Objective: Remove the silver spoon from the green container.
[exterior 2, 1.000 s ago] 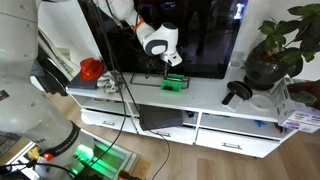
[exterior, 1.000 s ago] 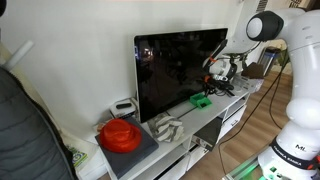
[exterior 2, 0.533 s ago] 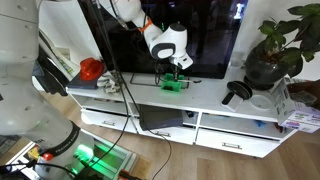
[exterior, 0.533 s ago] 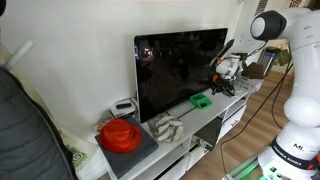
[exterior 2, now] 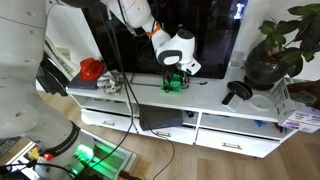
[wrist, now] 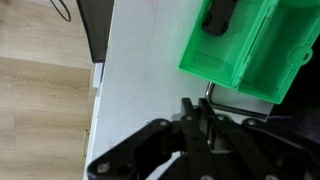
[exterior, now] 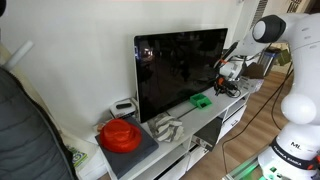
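The bright green container (wrist: 240,45) sits on the white TV console (wrist: 140,70), with a dark object (wrist: 220,15) in it. It also shows in both exterior views (exterior: 201,101) (exterior 2: 174,83), in front of the TV. My gripper (wrist: 203,118) is shut on the thin silver spoon (wrist: 209,92), which lies just outside the container's near wall, over the white surface. In both exterior views the gripper (exterior: 228,80) (exterior 2: 179,70) hangs right beside and slightly above the container. The spoon is too small to make out there.
A large black TV (exterior: 180,65) stands right behind the container. A round red bowl-like object (exterior: 120,133) (exterior 2: 91,69) and a crumpled cloth (exterior: 165,127) lie at the console's other end. A potted plant (exterior 2: 270,55) and a black object (exterior 2: 237,93) stand beyond the gripper.
The gripper has shifted sideways along the console, away from the red object and toward the plant end, staying close to the green container.
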Controlling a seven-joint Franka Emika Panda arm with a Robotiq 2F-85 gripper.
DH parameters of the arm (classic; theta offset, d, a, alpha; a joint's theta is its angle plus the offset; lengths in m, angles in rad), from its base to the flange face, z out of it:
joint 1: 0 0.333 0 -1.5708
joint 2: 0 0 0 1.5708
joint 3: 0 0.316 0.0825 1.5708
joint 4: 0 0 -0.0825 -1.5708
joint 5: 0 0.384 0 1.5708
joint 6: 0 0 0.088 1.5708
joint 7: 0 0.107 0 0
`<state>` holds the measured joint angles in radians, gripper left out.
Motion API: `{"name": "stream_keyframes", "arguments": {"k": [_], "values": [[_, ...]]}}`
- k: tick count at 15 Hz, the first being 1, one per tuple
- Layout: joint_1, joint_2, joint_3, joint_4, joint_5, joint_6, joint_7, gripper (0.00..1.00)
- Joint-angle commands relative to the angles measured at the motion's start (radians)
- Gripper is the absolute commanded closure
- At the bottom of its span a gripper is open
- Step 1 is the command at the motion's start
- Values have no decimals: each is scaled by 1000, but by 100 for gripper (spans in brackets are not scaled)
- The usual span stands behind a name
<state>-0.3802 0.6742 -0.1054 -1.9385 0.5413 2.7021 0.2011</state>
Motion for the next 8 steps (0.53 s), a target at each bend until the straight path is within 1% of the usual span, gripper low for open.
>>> {"name": "stream_keyframes", "arguments": {"k": [1,4,5,6,8], "values": [[-69,95,64,95,39,57,-78,97],[-102,169,92,161,32,97,-84,97],[-112,187,96,179,26,90,-82,97],[-79,136,70,118,4,80,-49,90],[-90,172,76,150,4,82,-50,90]]}}
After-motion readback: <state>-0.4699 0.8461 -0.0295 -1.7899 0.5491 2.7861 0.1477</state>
